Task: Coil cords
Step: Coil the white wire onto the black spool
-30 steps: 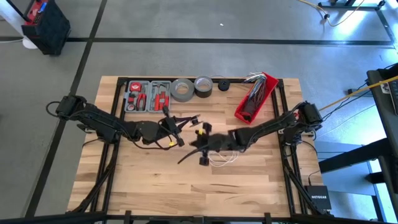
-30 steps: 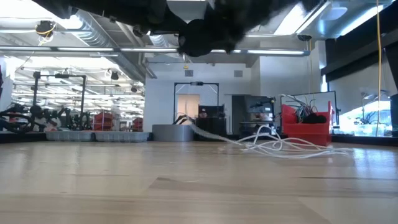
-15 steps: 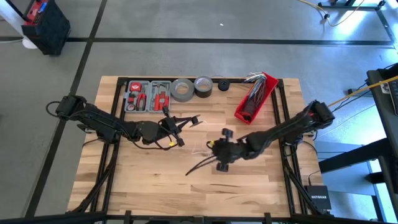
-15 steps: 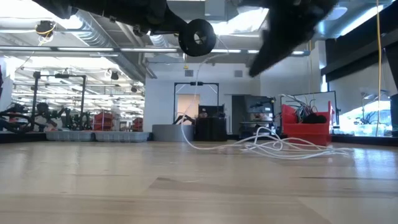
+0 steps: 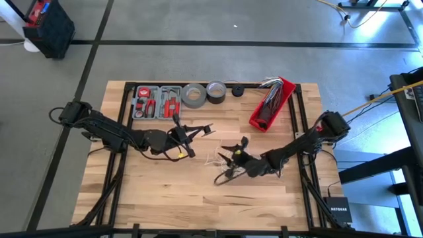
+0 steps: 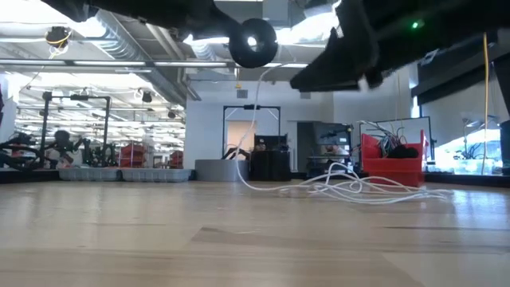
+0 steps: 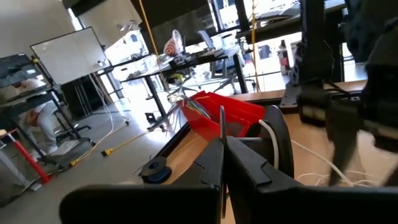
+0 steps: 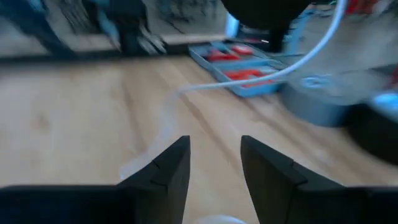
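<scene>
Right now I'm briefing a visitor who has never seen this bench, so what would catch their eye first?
Probably the small round black puck hanging in the air above mid-table, its long white cord trailing down into a loose tangle on the wood. It hangs from the left gripper, whose jaws are shut, while the right gripper hovers nearby with its jaws open. The bright red plastic bin stands behind on the right.

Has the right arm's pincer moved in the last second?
Yes. In the high view the right pincer has swung away from the tool tray and the left pincer, back toward the table's near-right side, and its fingers now stand open.
</scene>
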Robot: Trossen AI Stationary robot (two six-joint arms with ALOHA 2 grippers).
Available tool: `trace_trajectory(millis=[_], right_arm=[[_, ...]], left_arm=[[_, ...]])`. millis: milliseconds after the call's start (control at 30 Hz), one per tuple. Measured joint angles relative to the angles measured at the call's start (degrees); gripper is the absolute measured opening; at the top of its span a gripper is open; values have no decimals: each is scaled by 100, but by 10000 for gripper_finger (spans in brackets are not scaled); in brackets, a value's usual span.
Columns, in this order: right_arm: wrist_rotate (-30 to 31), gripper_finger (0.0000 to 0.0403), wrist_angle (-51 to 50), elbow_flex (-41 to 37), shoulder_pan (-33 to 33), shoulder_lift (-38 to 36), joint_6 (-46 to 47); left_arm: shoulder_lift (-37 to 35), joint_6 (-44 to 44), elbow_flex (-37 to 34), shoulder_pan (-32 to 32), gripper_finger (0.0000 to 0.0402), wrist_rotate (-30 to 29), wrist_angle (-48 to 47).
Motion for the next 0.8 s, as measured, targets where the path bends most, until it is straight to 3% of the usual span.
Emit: trace_trajectory(millis=[167,533,800], right_arm=[[-872,145,1715,-121,-342,604,268],[-945,143,1764,405,-512,970,-221],[-1347,96,1101,433,-515,970,-259]], left_arm=[[0,-1,0,5,1,-2,-6],[-2,-4,2,4,1,0,-26],[-2,-4,2,-34,1,-2,-48]])
